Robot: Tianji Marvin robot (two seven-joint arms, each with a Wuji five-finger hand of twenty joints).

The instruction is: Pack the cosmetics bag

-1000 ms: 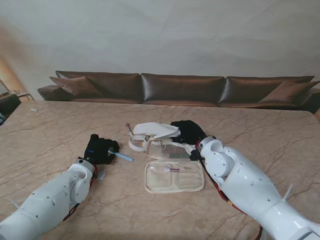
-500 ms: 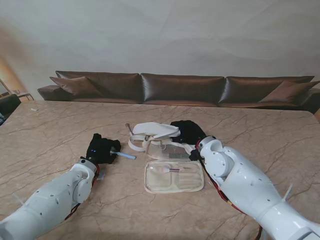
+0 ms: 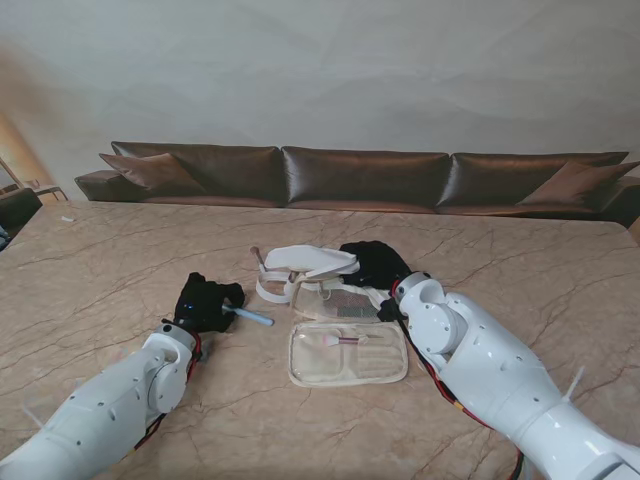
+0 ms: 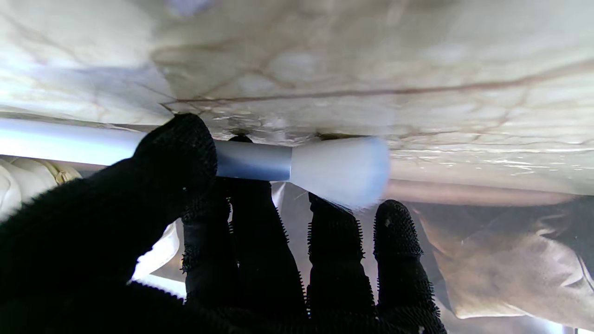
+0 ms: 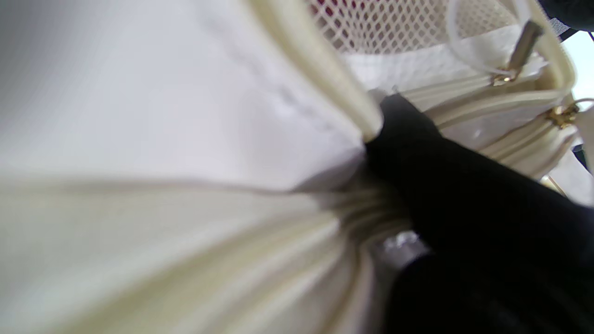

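Observation:
A cream cosmetics bag (image 3: 310,275) lies unzipped mid-table, its flat flap (image 3: 348,353) spread toward me with a small pink-tipped item (image 3: 340,341) on it. My black-gloved left hand (image 3: 205,300) is shut on a pale blue makeup brush (image 3: 247,316) just left of the bag. In the left wrist view the thumb presses the brush handle (image 4: 253,161) and the white bristle head (image 4: 341,169) sticks out past the fingers (image 4: 336,250). My right hand (image 3: 375,264) grips the bag's far right edge; the right wrist view shows a black finger pinching the cream rim (image 5: 325,69).
A brown leather sofa (image 3: 365,178) runs along the table's far edge. A thin brush or stick (image 3: 258,258) lies by the bag's far left corner. The marble table (image 3: 520,260) stretches wide on both sides.
My left hand has carried the blue brush slightly right, closer to the bag. The right hand and the bag have barely moved.

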